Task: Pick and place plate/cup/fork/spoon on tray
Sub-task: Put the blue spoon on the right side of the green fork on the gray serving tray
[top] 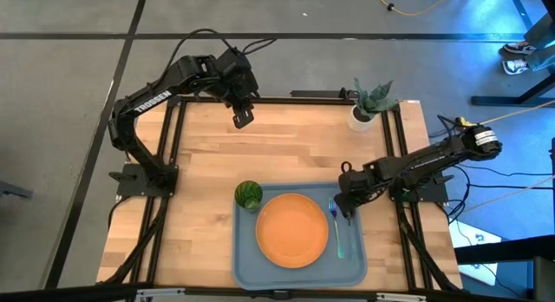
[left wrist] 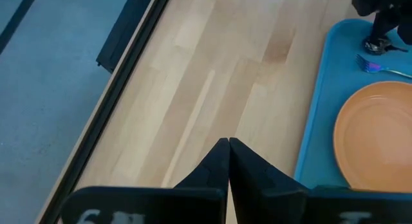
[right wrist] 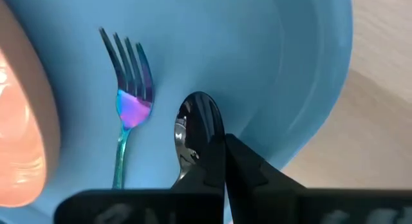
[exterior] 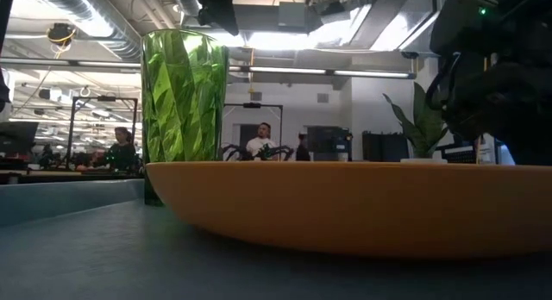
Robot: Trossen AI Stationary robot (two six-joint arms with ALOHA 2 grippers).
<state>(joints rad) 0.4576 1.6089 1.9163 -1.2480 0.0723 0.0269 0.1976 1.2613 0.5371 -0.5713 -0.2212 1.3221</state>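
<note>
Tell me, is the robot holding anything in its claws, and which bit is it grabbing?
Yes. The right gripper pinches the spoon by its neck, just behind the bowl, above the tray. The left gripper is shut on nothing.

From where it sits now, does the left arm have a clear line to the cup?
Probably yes. The left hand hangs shut over bare wood at the table's far side, and nothing stands between it and the cup in the tray's far-left corner.

The left hand [top: 243, 119] hangs closed at the far side, while the right hand [top: 349, 214] reaches low, closed.
</note>
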